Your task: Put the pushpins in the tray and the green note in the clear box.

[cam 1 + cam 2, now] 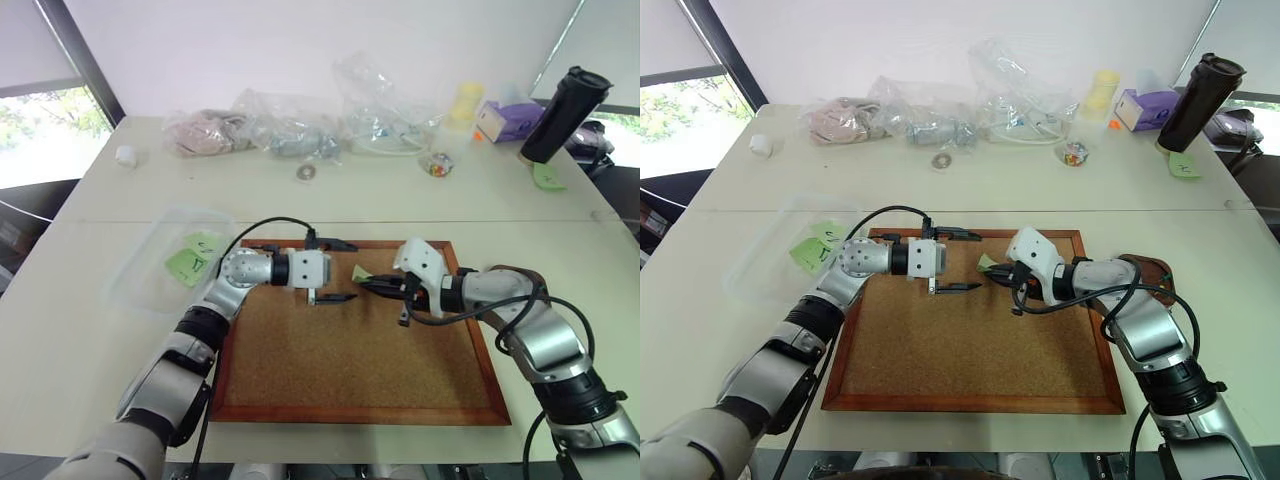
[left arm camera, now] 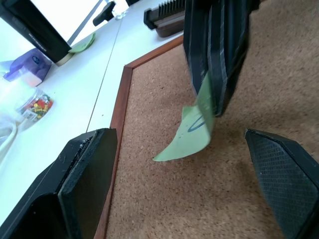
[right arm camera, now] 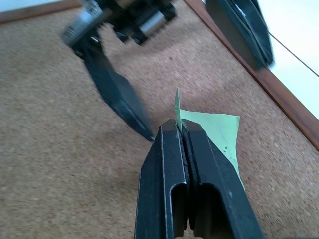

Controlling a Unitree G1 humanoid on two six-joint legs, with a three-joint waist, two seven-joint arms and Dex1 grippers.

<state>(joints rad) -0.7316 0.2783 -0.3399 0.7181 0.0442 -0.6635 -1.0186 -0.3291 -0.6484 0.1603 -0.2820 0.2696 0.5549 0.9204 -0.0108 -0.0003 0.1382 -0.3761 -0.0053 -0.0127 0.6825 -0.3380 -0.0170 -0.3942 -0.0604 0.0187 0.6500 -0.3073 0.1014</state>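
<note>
The green note [image 1: 360,272] hangs pinched at one edge in my shut right gripper [image 1: 368,286], just above the corkboard [image 1: 350,360]. Its small dark mark shows in the left wrist view, on the green note [image 2: 192,137]. My left gripper [image 1: 332,270] faces it from the left, open wide, with one finger on each side and a small gap to the paper. At the left lies the clear box [image 1: 150,270], holding other green notes [image 1: 195,258]. The dark brown tray [image 1: 1152,268] sits partly behind my right forearm. Loose pushpins are out of view.
Clear plastic bags [image 1: 290,125], a small packet of coloured pins [image 1: 435,165], a purple box [image 1: 510,120], a black tumbler [image 1: 565,115] and a yellow cup [image 1: 465,105] line the table's far side. A metal ring [image 1: 305,172] lies mid-table.
</note>
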